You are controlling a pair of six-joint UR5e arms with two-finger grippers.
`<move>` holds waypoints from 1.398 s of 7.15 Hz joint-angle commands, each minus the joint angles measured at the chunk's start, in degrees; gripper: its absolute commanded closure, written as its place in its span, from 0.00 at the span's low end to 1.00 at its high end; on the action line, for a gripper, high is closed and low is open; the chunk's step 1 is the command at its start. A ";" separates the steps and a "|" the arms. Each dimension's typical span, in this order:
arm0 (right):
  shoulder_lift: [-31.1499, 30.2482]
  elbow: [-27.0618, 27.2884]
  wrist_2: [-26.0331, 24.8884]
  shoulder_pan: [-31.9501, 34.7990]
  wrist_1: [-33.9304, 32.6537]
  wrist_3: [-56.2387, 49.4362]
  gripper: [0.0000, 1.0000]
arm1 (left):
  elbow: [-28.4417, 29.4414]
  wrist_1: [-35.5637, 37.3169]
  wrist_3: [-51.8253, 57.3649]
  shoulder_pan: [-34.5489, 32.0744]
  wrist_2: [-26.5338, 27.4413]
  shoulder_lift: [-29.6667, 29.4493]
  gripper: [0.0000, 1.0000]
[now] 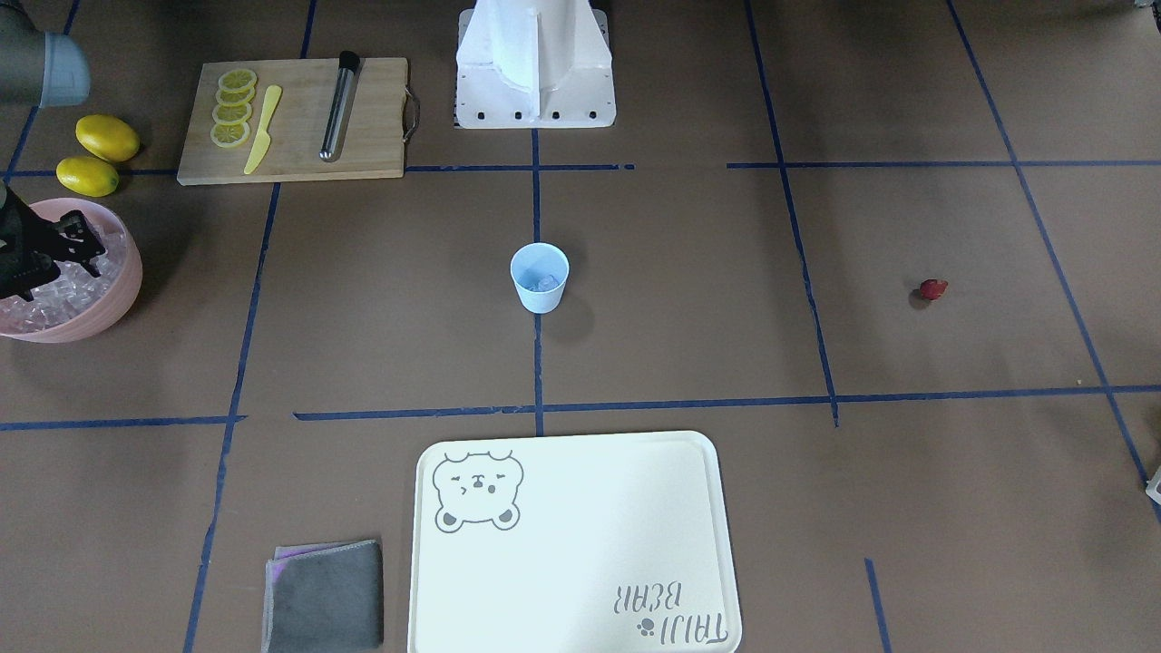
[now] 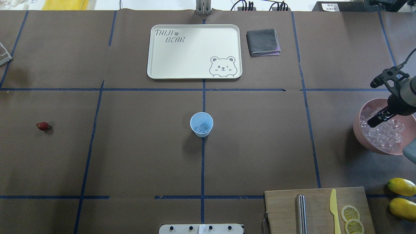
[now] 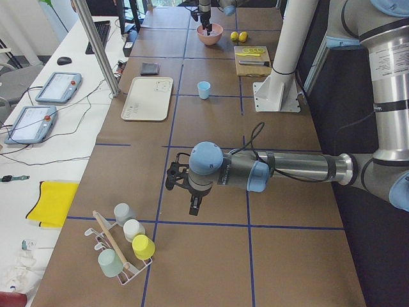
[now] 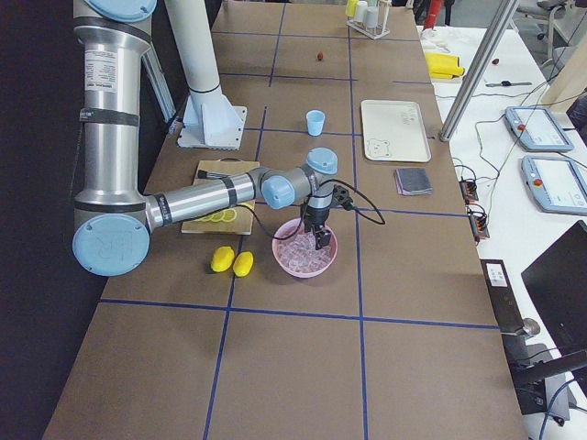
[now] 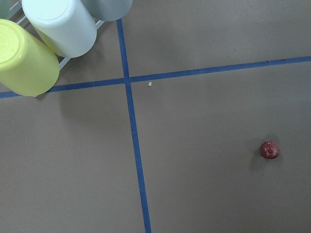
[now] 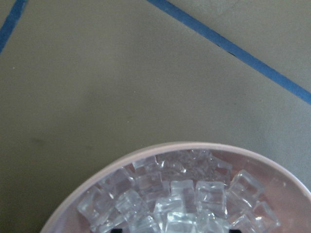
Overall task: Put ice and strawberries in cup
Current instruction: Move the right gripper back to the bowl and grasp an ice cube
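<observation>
Right finger gap open, left finger gap unreadable: right gripper [image 2: 374, 123] points down into round pink bowl [image 2: 357, 130] of clear ice cubes [image 2: 386, 136]; left gripper [image 3: 195, 208] hangs above table [image 3: 287, 211].

- cup [image 2: 201, 124] stands alone mid-worktop [image 2: 130, 156]; bare paper all round, mouth open from above.
- strawberry [image 2: 42, 126] alone on the left side, nothing near it; straight line from it to the cup is bare.
- left gripper [image 3: 195, 208] hangs over bare worktop; rack of cups [image 3: 133, 230] near it, well apart from the strawberry.
- pink bowl [image 2: 357, 133] at the right edge; right gripper [image 2: 374, 123] over the ice [image 2: 386, 136] takes up part of the bowl mouth.
- lemons [image 2: 402, 187] and cutting board [image 2: 318, 208] near the bowl on the robot's side.
- bowl to cup: bare worktop.
- tray [image 2: 149, 52] and cloth [image 2: 262, 42] on the far side, well apart from the cup.
</observation>
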 commanded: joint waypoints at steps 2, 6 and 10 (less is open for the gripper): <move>-0.25 -0.01 0.16 -0.10 0.00 1.14 0.36 | 0.06 0.12 0.17 0.03 0.00 0.00 0.00; -0.42 0.17 0.34 -0.01 0.00 1.06 0.94 | 0.06 0.12 -0.01 0.03 0.00 0.00 0.00; 6.11 11.64 4.19 2.18 -10.92 7.16 1.00 | 0.06 0.12 -0.01 0.03 0.00 0.00 0.00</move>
